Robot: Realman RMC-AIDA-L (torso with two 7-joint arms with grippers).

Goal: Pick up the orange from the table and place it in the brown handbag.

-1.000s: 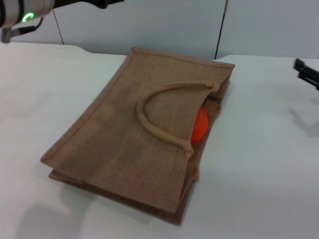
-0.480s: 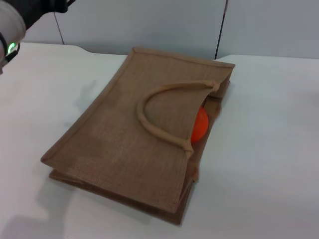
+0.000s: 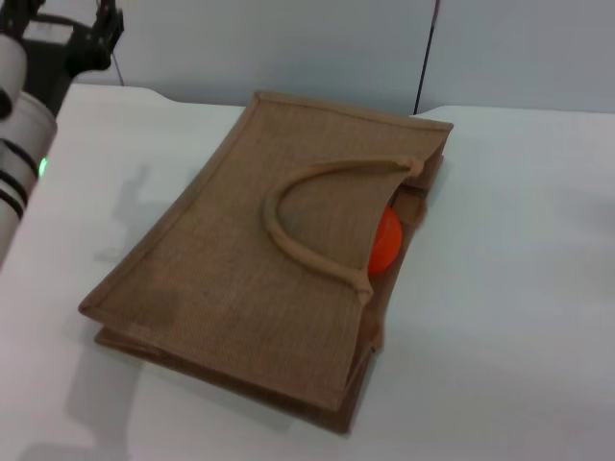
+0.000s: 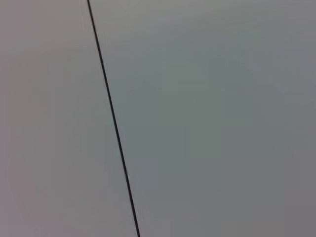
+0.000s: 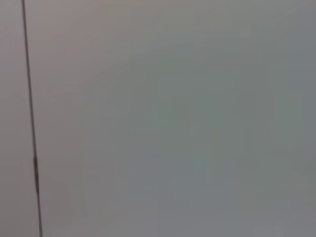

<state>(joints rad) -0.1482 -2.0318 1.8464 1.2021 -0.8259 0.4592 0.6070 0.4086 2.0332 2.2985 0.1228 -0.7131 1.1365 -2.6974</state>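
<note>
Jaws: open for the left gripper, whose black body [image 3: 82, 38] sits in the upper left corner of the head view; right gripper out of sight in every view, so nothing to say of its jaws.

Round bright orange-red fruit, the orange [image 3: 385, 242], centre-right of the head view. It lies inside the mouth of the large tan-brown woven jute handbag [image 3: 259, 279], only a curved slice of it showing between the upper panel's edge and the bag's inner wall. Upper panel covers the rest of it.

Handbag lies flat on its side across the middle of the frame, mouth toward the right, bottom edge toward the lower left. Looped rope-like handle [image 3: 307, 216] of the same tan rests on the upper panel, arching just left of the orange; its two ends meet the panel's edge above and below the fruit. Lower layer of the bag shows as a second edge along the bottom of the frame.

Plain smooth white table [image 3: 509, 317] under the bag. White left arm segment with black bands and a green light [image 3: 24, 144] at the left edge, well apart from the bag.

Grey wall panels with a thin dark seam [image 3: 428, 58] behind the table. Both wrist views show only such grey panel and a dark seam line [image 4: 111, 116], [image 5: 30, 118].
</note>
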